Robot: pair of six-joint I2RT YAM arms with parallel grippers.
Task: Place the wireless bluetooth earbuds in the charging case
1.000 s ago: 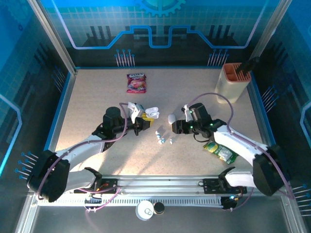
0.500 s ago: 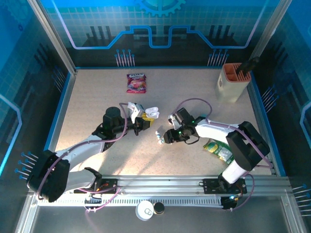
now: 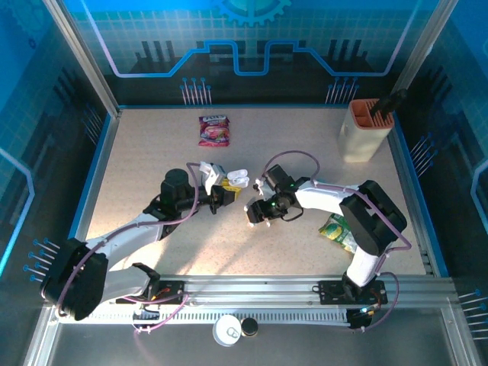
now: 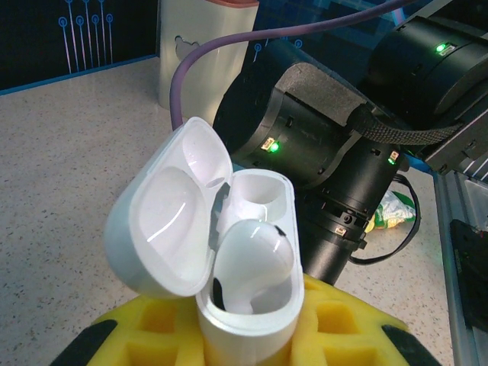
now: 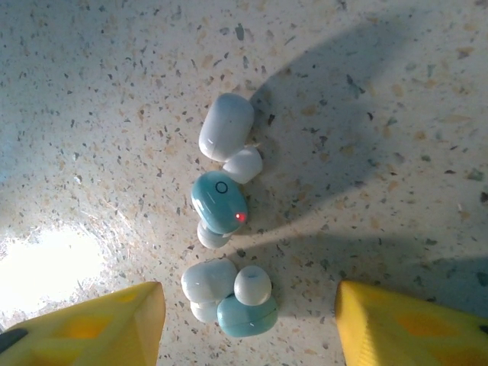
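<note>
Right end effector [image 5: 250, 324] spread wide, hovering over the loose earbuds [image 5: 219, 204] clustered on the tabletop [image 5: 396, 91].
Left end effector [image 4: 248, 335] grips the charging case [image 4: 202, 229], upright, lid open, one slot filled.

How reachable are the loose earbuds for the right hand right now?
Probably yes: the right hand hangs open straight above the earbuds, with nothing between; the left hand holds the case off to one side.
</note>
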